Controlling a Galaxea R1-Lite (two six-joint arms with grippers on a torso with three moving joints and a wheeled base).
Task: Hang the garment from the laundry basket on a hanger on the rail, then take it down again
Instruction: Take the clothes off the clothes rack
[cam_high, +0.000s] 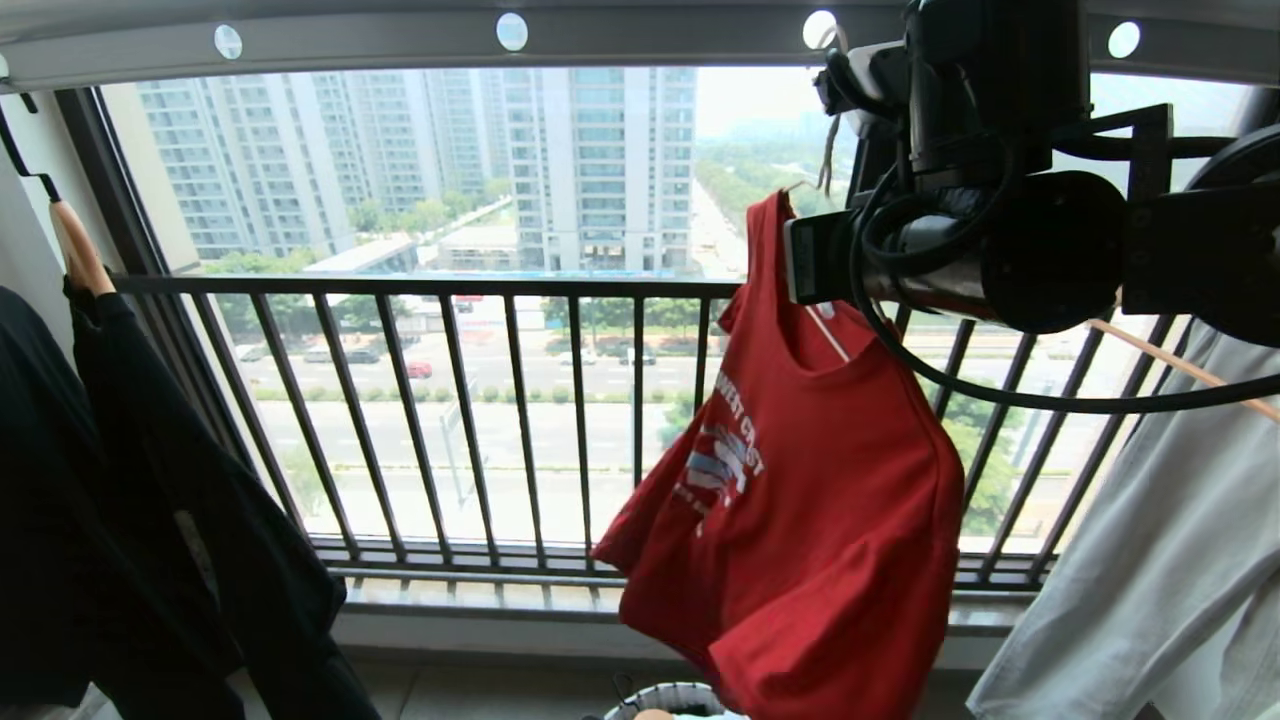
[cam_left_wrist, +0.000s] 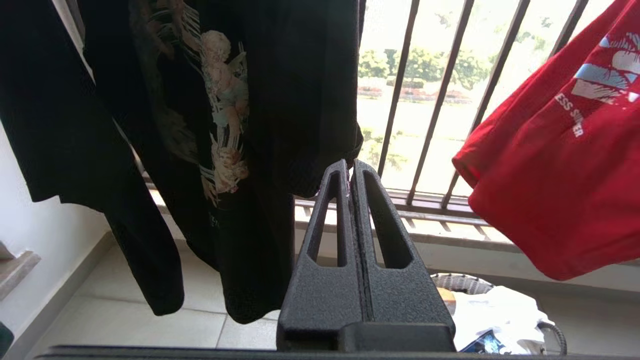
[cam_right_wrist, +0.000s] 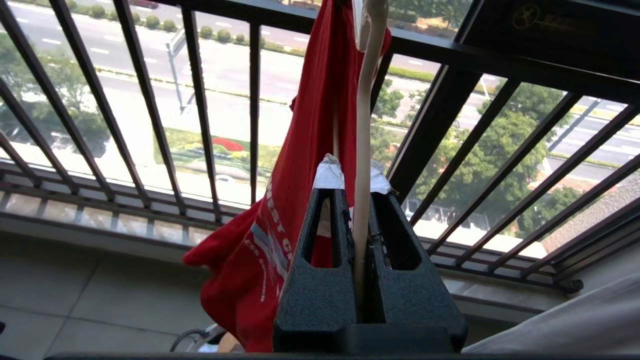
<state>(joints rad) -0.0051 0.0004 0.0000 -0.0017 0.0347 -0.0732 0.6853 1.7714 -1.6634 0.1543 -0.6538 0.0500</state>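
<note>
The red garment (cam_high: 820, 500) hangs slack and bunched on the cream wire hanger (cam_right_wrist: 364, 125) in front of the window bars. It also shows in the left wrist view (cam_left_wrist: 550, 175) and the right wrist view (cam_right_wrist: 300, 200). My right gripper (cam_right_wrist: 356, 175) is shut on the hanger's thin wire, which runs up between its taped fingertips. In the head view my right arm (cam_high: 1000, 240) reaches up just under the grey rail (cam_high: 400, 45) and hides the hanger's hook. The laundry basket (cam_left_wrist: 460, 282) stands on the floor below. My left gripper (cam_left_wrist: 349, 167) is shut on nothing, low beside a black garment.
A black printed garment (cam_left_wrist: 225, 125) hangs at the left on a wooden hanger (cam_high: 80, 250). A pale garment (cam_high: 1150, 560) hangs at the right on another wooden hanger (cam_high: 1180, 365). The dark barred window railing (cam_high: 450, 285) stands close behind. A white T-shirt (cam_left_wrist: 500, 310) lies in the basket.
</note>
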